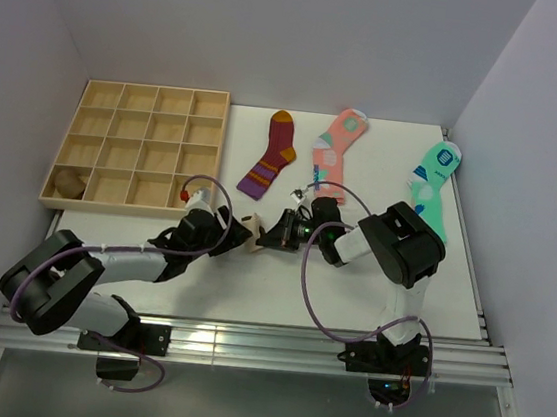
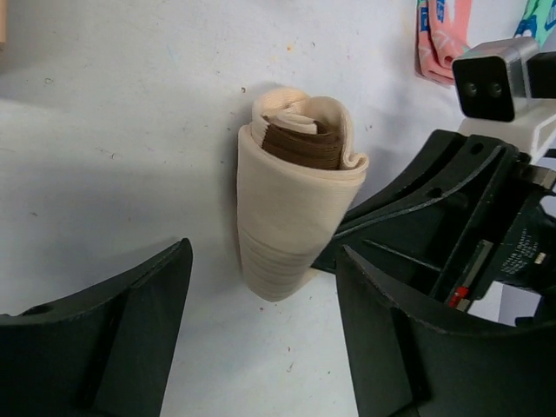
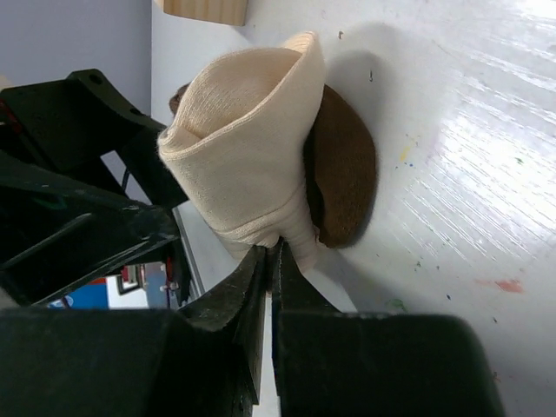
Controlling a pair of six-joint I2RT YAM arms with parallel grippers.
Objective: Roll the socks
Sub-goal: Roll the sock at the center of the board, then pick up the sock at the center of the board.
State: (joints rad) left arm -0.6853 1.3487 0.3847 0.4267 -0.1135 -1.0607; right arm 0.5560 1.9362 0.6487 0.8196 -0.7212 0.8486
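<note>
Left gripper (image 2: 265, 261) spread astride rolled socks (image 2: 291, 191), roll's axis parallel between fingers; right gripper (image 3: 271, 254) pressed together, pinching roll's edge.

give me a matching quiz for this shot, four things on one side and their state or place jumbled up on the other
Things:
1. sock roll
2. left gripper
3. right gripper
4. maroon striped sock

States or places:
a. lying flat at the far side of the table
b. shut, pinching the edge of the sock roll
c. beige outside, brown inside
d. open, one finger on each side of the sock roll

Pairs: 1-c, 2-d, 3-b, 4-a
</note>
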